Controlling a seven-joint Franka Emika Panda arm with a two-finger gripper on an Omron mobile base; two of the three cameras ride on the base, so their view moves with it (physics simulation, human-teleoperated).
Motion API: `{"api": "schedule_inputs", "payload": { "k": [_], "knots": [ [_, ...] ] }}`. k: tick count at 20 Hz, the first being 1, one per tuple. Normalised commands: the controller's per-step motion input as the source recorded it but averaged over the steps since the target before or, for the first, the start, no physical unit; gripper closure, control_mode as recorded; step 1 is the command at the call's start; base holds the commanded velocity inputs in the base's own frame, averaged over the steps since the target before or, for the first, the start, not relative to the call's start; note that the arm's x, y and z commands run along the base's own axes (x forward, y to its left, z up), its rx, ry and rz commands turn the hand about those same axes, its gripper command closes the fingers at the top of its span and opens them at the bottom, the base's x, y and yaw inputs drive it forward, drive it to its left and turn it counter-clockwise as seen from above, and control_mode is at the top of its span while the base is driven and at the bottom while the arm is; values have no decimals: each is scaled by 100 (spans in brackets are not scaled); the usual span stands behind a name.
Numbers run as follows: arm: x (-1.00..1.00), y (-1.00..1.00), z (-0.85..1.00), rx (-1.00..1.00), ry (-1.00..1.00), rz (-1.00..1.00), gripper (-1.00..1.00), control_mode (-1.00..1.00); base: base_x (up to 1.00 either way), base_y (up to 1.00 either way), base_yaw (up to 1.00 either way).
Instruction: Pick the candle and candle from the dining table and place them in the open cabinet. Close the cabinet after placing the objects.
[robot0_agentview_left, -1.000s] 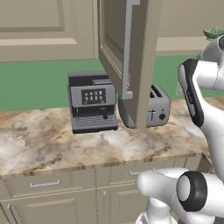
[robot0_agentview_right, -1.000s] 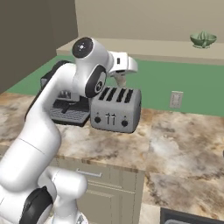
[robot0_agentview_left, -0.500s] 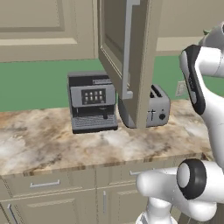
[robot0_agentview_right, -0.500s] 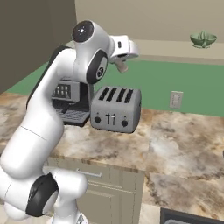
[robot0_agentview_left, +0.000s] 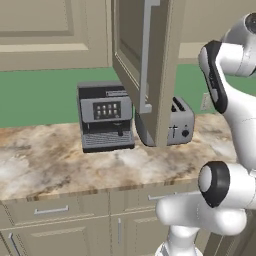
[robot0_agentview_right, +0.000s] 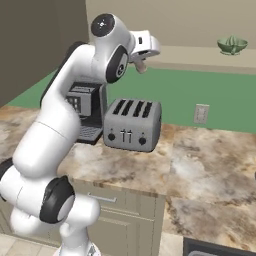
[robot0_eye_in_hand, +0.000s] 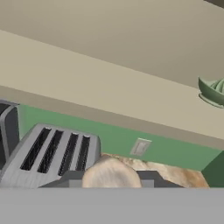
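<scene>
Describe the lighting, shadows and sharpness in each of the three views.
Left base view: even, soft light; the open cabinet door throws no visible shadow on the counter. Right base view: flat light, no glare on the toaster, edges slightly soft. Hand view: the pale candle between the gripper's tips looks blurred; the green bowl is crisper.

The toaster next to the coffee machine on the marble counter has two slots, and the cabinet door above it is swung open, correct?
Not quite: the toaster has four slots, as the right base view shows. It does stand beside the coffee machine on the marble counter, and the cabinet door is swung open.
</scene>
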Motion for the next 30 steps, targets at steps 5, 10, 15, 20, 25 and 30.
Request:
{"api": "schedule_inputs", "payload": {
  "k": [5,10,15,20,25,30],
  "knots": [
    [40,0,16,0,-3,1,100,-100,0,0,0],
    [43,0,13,-1,0,0,100,-100,0,0,0],
    [45,0,8,-2,0,0,100,-100,0,0,0],
    [51,0,0,0,2,0,100,-100,0,0,0],
    [51,0,0,0,9,0,100,-100,0,0,0],
    [46,0,0,0,5,0,100,-100,0,0,0]
  ]
}}
